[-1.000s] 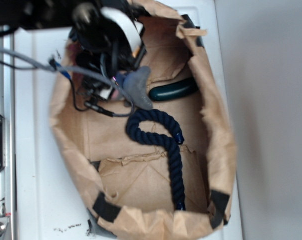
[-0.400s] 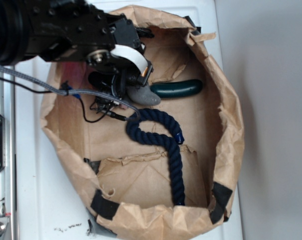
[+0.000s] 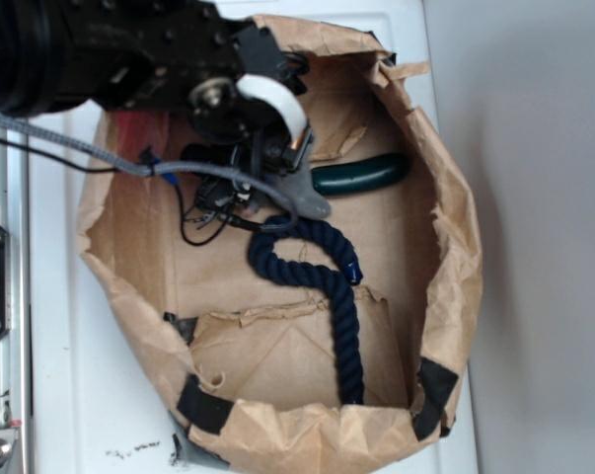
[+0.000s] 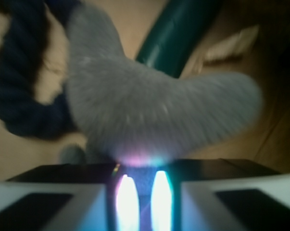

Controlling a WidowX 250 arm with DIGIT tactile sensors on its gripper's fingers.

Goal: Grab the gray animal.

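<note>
Gripper (image 3: 289, 170) clamped on gray animal (image 3: 302, 193), the narrow gap between its fingers filled with gray plush in the wrist view, animal sitting at upper centre of the exterior frame inside the brown paper bag (image 3: 445, 247), between dark green object (image 3: 361, 175) and navy rope (image 3: 322, 272).

Tool (image 3: 295, 170) and gray animal (image 3: 307, 193) shifted right.
</note>
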